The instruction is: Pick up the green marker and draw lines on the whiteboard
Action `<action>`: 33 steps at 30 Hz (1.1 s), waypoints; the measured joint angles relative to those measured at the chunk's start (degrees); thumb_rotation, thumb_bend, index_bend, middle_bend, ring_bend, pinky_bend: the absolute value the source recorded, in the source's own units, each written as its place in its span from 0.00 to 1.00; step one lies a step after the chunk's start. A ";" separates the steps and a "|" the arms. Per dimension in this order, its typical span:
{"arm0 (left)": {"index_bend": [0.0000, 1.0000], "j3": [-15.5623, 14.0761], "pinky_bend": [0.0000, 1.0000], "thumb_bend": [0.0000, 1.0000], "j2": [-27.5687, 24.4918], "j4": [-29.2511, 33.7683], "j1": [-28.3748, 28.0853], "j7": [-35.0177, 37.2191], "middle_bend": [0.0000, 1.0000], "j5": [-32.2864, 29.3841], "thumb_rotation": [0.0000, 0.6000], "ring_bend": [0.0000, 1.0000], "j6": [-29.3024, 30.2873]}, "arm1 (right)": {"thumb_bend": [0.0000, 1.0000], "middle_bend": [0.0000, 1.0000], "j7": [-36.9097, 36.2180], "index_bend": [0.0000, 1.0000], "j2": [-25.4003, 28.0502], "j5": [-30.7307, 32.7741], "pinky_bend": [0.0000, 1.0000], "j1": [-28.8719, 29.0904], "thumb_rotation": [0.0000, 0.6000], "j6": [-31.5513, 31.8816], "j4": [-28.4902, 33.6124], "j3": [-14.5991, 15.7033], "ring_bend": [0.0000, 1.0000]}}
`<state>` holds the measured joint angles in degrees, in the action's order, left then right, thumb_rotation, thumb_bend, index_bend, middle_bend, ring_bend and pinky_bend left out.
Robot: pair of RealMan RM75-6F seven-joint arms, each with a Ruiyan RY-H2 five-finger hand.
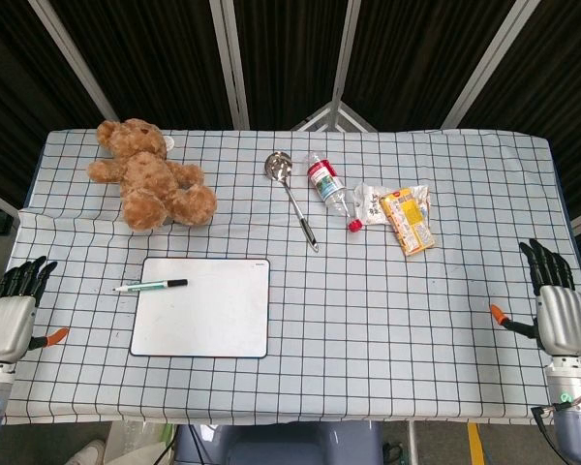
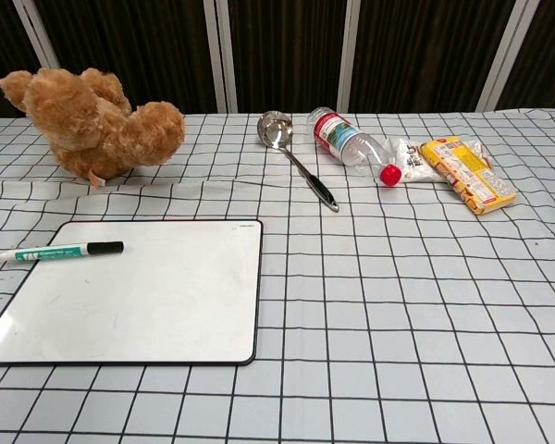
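Note:
The green marker (image 1: 151, 286) (image 2: 57, 251) lies across the upper left edge of the whiteboard (image 1: 208, 315) (image 2: 157, 301), black cap pointing right. The board is blank and flat on the checked cloth. My left hand (image 1: 12, 312) hovers over the table's left edge, fingers apart, holding nothing, well left of the marker. Over at the right edge hovers my right hand (image 1: 559, 300), also with fingers spread and nothing held. Neither hand shows in the chest view.
A brown teddy bear (image 1: 147, 174) (image 2: 97, 120) sits behind the board. A metal ladle (image 1: 292, 194) (image 2: 296, 162), a plastic bottle (image 1: 331, 191) (image 2: 356, 151) and a snack packet (image 1: 409, 218) (image 2: 467, 173) lie at the back centre and right.

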<state>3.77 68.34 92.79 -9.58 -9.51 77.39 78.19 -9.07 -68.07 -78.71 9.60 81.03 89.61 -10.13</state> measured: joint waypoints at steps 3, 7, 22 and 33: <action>0.00 -0.06 0.00 0.03 -0.02 0.03 0.02 -0.06 0.00 0.05 1.00 0.00 0.00 | 0.21 0.00 -0.04 0.00 0.03 -0.01 0.00 -0.02 1.00 0.02 0.07 0.00 0.00; 0.00 -0.07 0.00 0.03 -0.07 0.06 0.04 -0.06 0.00 0.13 1.00 0.00 0.08 | 0.21 0.00 -0.06 0.00 0.02 -0.09 0.00 -0.04 1.00 0.14 0.05 0.00 0.00; 0.02 1.06 0.00 0.03 0.26 -0.60 -2.20 -0.95 0.00 -1.06 1.00 0.00 -2.90 | 0.21 0.00 0.33 0.00 0.14 -0.20 0.00 -0.03 1.00 0.00 0.13 0.15 0.00; 0.44 5.64 0.15 0.22 4.60 -1.78 -9.40 -7.65 0.09 -9.28 1.00 0.04 -11.19 | 0.21 0.00 0.21 0.00 0.01 -0.37 0.00 0.20 1.00 -0.24 0.15 0.16 0.00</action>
<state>9.41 72.94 91.01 -18.98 -17.16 68.11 67.00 -8.87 -68.06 -79.09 9.80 80.78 89.76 -9.97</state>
